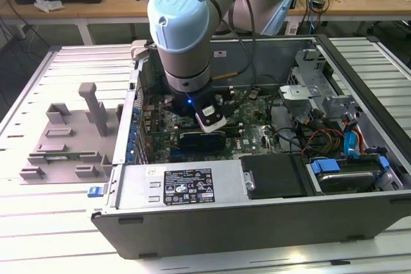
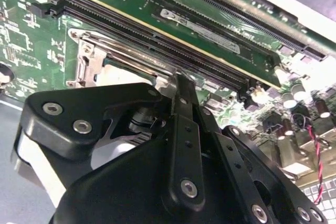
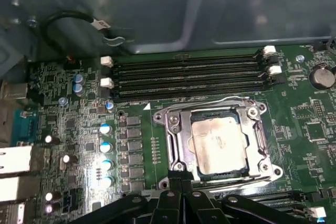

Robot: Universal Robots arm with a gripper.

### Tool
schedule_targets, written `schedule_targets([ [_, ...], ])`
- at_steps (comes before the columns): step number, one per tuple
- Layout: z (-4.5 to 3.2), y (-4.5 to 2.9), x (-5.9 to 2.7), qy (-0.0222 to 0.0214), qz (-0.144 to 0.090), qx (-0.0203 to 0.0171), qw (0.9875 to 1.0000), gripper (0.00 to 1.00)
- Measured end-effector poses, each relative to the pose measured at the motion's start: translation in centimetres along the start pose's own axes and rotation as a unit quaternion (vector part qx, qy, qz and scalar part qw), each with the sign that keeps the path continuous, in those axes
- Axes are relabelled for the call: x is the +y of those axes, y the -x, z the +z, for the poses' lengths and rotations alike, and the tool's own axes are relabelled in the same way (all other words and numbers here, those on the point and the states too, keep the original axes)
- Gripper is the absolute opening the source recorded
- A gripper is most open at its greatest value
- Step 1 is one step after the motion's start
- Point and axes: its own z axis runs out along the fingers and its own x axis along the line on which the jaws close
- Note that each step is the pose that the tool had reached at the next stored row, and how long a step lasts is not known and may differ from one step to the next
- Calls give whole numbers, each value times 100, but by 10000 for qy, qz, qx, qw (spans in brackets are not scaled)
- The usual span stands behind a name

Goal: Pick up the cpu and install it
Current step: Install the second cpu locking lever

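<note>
Though seated in its socket — the cpu (image 3: pixel 219 146), just beyond the pressed-together end effector (image 3: pixel 181 184).

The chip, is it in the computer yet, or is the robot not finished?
Nearly there, it looks like. In the first wrist view the silvery cpu already lies inside the metal socket frame on the green motherboard. The gripper hangs just beside that frame, and I see nothing carried in it. Whether the frame is latched down over the chip I can't tell. The exterior view shows the arm reaching into the open computer case.
</note>
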Motion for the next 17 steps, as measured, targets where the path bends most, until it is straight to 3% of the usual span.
schedule_targets([
  [5,3,-73,-10,64,152,-42,9999,11],
  [9,0,-101,-12,68,228,-67,9997,11],
  [12,-57,-99,7,63,281,-85,9995,11],
  [14,-143,-95,36,30,320,-103,9994,11],
  [17,-214,-89,60,-117,359,-139,9992,11],
])
